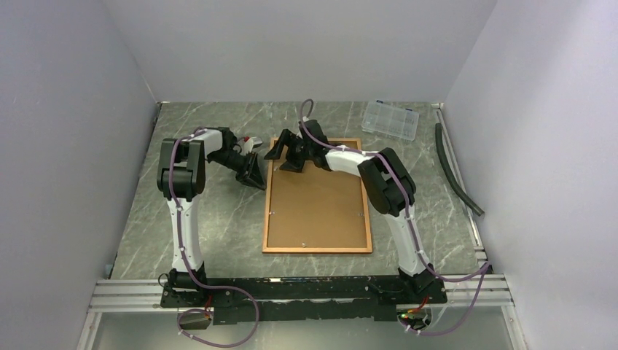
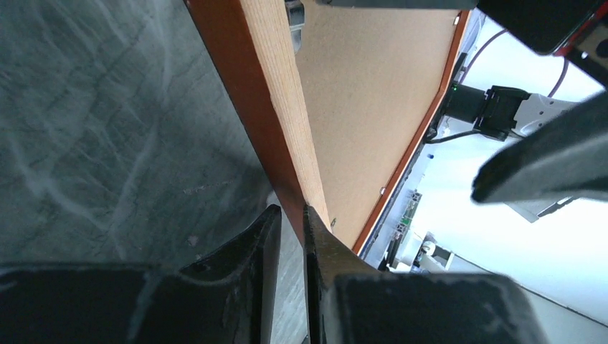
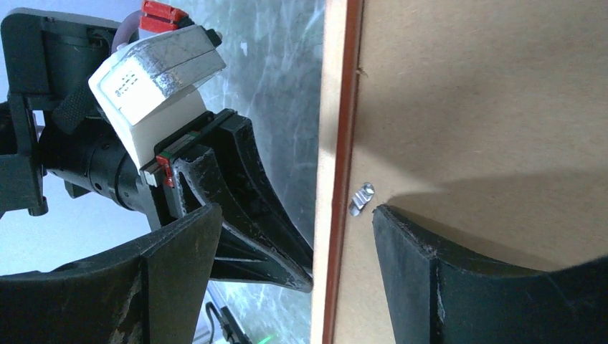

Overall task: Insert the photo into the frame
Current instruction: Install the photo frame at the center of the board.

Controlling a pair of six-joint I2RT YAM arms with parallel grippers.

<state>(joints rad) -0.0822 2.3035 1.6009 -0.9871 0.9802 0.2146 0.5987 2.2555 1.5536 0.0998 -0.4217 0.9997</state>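
Observation:
The frame (image 1: 318, 250) lies back side up on the table, its thin reddish-orange border around a brown backing board (image 1: 317, 204). The photo is not in view. My left gripper (image 1: 256, 175) is at the frame's left rim near the middle of its length. In the left wrist view its fingertips (image 2: 292, 215) are nearly closed against the rim's outer side. My right gripper (image 1: 286, 157) is open and straddles the same rim (image 3: 333, 143). One of its fingers is over the backing board (image 3: 487, 93) by a small metal tab (image 3: 361, 198). The other is outside the frame, above the left gripper (image 3: 305, 276).
A small clear plastic compartment box (image 1: 390, 119) sits at the far right. A black hose (image 1: 455, 171) lies along the right wall beside a metal rail. Walls close in the table at left, back and right.

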